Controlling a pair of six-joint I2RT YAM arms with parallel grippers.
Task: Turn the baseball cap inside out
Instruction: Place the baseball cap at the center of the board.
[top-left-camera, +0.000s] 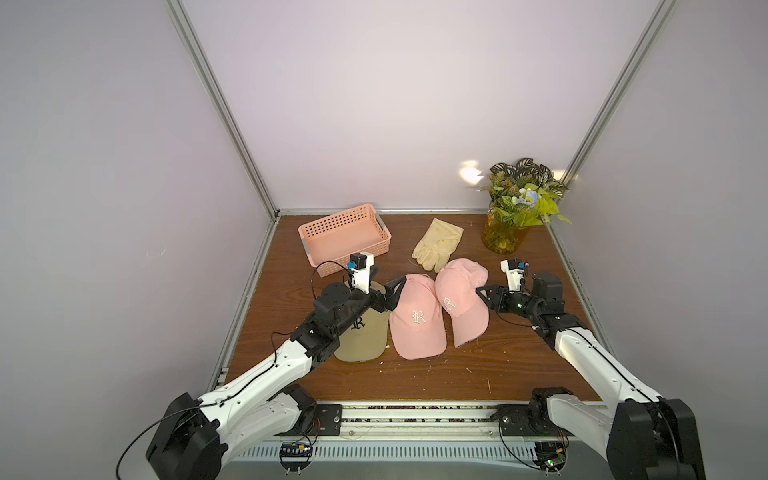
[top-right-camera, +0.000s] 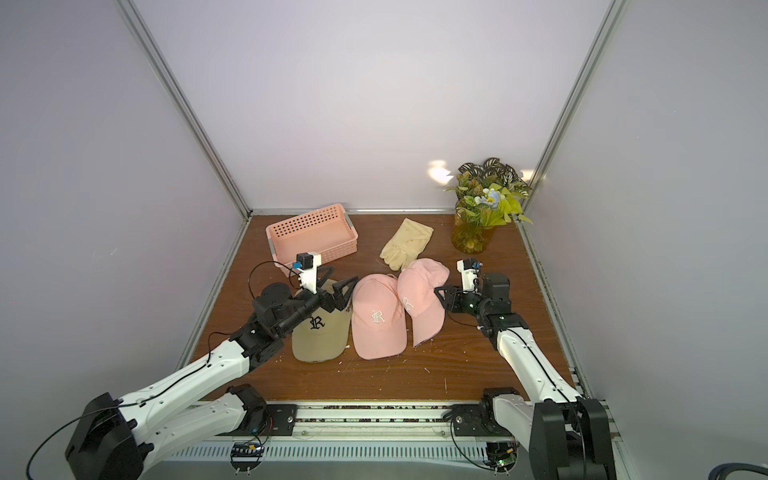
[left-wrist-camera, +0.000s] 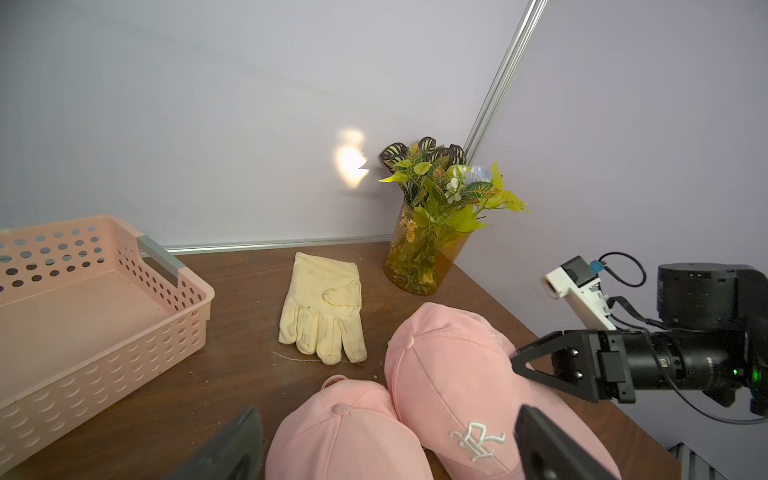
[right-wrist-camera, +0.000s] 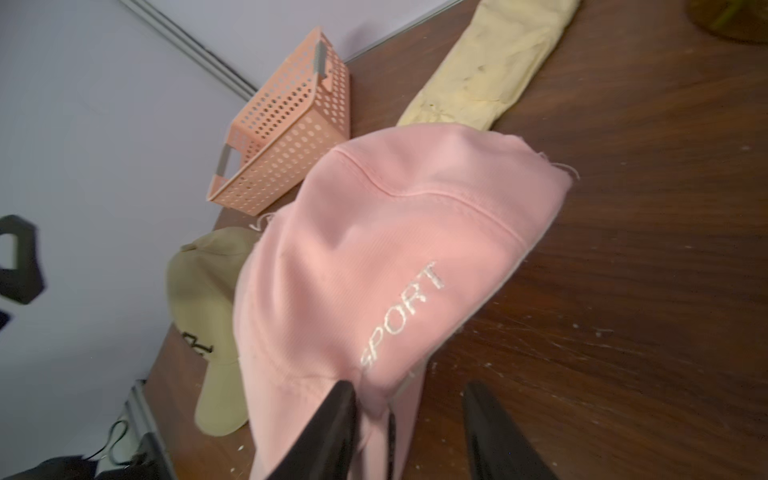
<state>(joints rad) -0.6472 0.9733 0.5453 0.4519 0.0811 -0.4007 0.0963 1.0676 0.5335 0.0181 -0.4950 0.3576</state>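
Three caps lie side by side on the wooden table (top-left-camera: 519, 365). The right pink baseball cap (top-left-camera: 459, 297) (right-wrist-camera: 395, 249) lies tilted, its "SPORT" side facing my right wrist camera. My right gripper (top-left-camera: 484, 293) (right-wrist-camera: 409, 388) is at that cap's right edge with its jaws apart. The cap's rim lies against one finger (right-wrist-camera: 332, 424); the other finger stands clear of it. My left gripper (top-left-camera: 386, 280) (left-wrist-camera: 388, 411) hangs wide open over the back of the middle pink cap (top-left-camera: 415, 320) (left-wrist-camera: 345, 440), holding nothing. A beige cap (top-left-camera: 361, 336) lies partly under the left arm.
A pink perforated basket (top-left-camera: 345, 237) stands at the back left. A pale yellow glove (top-left-camera: 438, 245) lies behind the caps. A yellow vase of artificial plants (top-left-camera: 505, 232) stands in the back right corner. Enclosure walls close in the table on three sides.
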